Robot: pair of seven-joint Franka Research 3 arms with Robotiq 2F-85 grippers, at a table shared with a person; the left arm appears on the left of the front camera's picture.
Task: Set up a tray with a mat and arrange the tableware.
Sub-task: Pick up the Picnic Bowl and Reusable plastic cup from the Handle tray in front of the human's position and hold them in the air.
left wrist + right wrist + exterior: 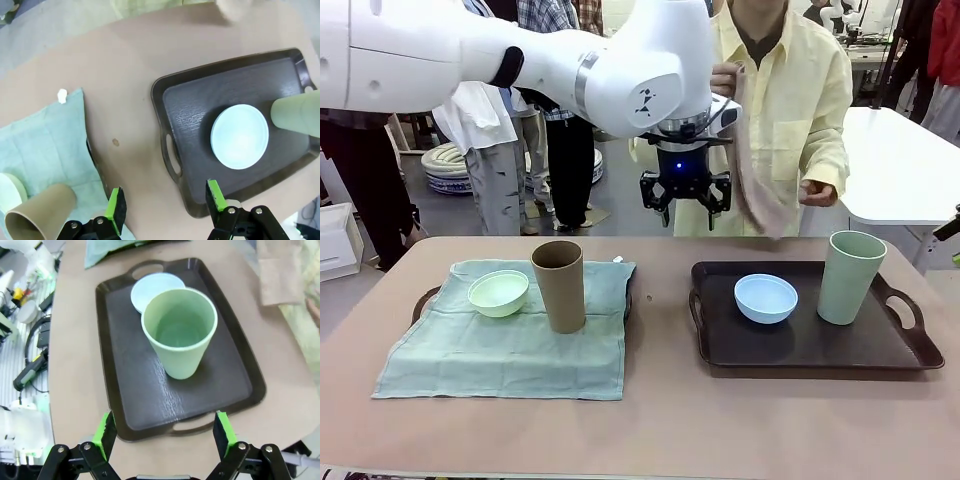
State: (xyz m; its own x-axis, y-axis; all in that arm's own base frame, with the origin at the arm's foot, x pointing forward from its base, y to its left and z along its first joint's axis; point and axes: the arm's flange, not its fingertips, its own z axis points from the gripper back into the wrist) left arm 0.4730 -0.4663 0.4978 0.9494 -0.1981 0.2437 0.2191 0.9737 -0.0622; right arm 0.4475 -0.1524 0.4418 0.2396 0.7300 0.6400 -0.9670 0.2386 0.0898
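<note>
The left gripper (165, 207) has its two fingers (116, 212) spread wide. Nothing is between them. It hangs high over the bare table (130, 75), above the gap between the two trays. The near handle of the dark tray (190, 110) lies just beside one finger. On that tray sit the light blue bowl (240, 136) and the pale green cup (295, 115), near each other. In the front view there is a small gap between them. On the other side lies the green mat (45, 145), spread over the other tray (423, 303). The brown cup (40, 215) and the mint green bowl (9, 187) stand on the mat, just beside each other.

The right gripper (164, 435) is spread wide too and holds nothing. It hangs over the end handle of the dark tray. The pale green cup stands upright ahead of its fingers, with the light blue bowl behind it.

Across the table, a person's hand (725, 78) holds up a tan cloth (755, 160). The table is bare in front of both trays.
</note>
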